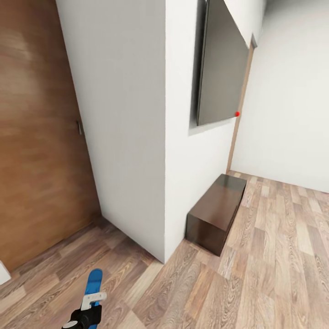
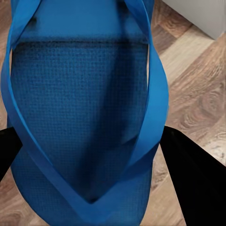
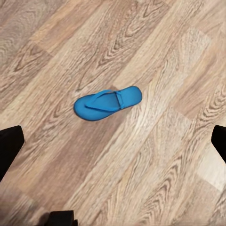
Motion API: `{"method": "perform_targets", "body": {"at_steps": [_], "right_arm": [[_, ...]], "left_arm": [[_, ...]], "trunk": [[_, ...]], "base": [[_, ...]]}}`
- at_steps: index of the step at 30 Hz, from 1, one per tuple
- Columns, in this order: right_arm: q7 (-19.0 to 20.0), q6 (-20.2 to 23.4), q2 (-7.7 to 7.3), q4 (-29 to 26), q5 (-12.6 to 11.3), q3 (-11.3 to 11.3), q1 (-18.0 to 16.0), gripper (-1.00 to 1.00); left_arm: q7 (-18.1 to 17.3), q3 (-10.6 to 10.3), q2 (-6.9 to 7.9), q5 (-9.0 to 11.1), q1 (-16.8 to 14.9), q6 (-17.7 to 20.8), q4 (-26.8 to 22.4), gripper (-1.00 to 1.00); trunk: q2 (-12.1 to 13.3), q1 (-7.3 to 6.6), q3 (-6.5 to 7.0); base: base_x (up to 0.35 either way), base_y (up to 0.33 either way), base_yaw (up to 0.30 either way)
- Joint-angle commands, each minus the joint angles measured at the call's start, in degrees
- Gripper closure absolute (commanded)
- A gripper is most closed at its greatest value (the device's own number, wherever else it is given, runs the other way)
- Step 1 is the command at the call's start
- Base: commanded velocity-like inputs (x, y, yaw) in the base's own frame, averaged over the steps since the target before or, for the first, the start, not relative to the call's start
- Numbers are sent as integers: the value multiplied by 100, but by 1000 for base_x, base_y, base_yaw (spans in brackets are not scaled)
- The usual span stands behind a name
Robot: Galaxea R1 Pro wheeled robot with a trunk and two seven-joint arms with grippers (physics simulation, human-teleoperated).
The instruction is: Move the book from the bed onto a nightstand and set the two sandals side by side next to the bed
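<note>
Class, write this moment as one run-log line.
left gripper: holds blue sandal | right gripper: open, above second sandal on floor | bed: unseen

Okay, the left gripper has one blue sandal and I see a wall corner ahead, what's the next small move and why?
Probably turn the base away from the white wall corner to find the bed. The left gripper is shut on one bright blue flip-flop sandal, the second blue sandal lies flat on the wood-plank floor below the open right gripper, and ahead stands a low dark brown cabinet.

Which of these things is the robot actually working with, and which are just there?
Job: sandal held by the left gripper, at; second sandal lying on the floor.
Just there: dark bench cabinet, wall panel, brown door.
</note>
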Motion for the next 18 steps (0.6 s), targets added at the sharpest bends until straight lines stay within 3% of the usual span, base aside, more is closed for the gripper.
{"method": "perform_targets", "body": {"at_steps": [1,8,18], "right_arm": [[41,-8,5,-9,60,-28,1,-100],[41,-8,5,-9,60,-26,0,-100],[41,-8,3,-9,60,-27,0,-100]], "left_arm": [[17,-48,1,36,-1,-12,-2,100],[18,-49,1,36,0,-12,-3,100],[14,-51,1,36,0,-12,-3,100]], "trunk": [[-2,1,-5],[-2,1,-5],[-2,1,-5]], "base": [[130,274,-90],[170,274,-87],[202,249,-250]]}}
